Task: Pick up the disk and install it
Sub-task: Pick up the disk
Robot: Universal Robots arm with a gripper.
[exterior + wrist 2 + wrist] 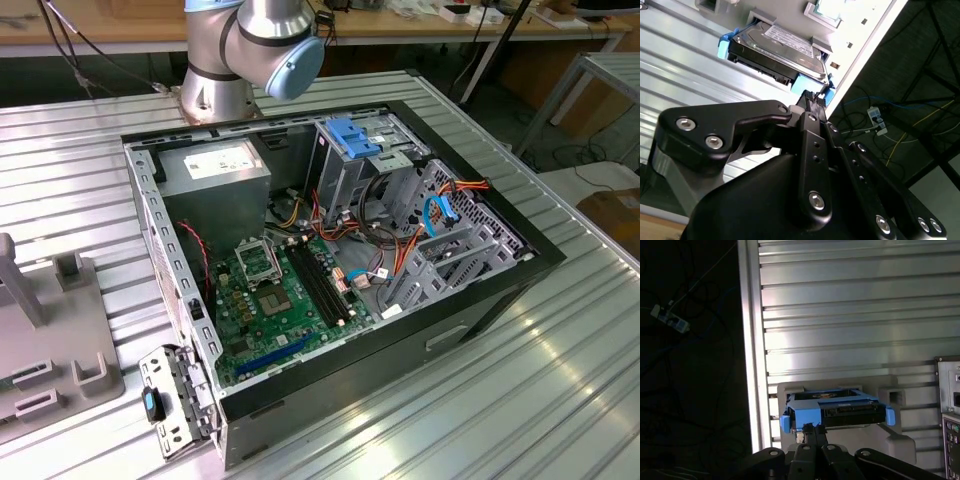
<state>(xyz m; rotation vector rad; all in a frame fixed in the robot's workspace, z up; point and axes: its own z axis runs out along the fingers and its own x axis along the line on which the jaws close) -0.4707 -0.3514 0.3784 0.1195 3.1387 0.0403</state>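
While the computer case [470, 310] lies open on the slatted table [560, 400], the gripper [812, 430] is right at the disk [850, 412]: this looks like the pick-up step, with nothing installed yet.
In both wrist views the disk sits on edge in a grey holder [892, 442] at the table's edge, blue side rails showing. The jaws are pressed close together, their tips against the near blue rail. I cannot tell whether any plastic is actually caught between them. By my reading, the next move calls for a sure hold on that rail and a clean, level pull clear of the holder's walls. Over in the exterior view, the drive cage [340, 185] with its blue latch stands unfilled inside the case.
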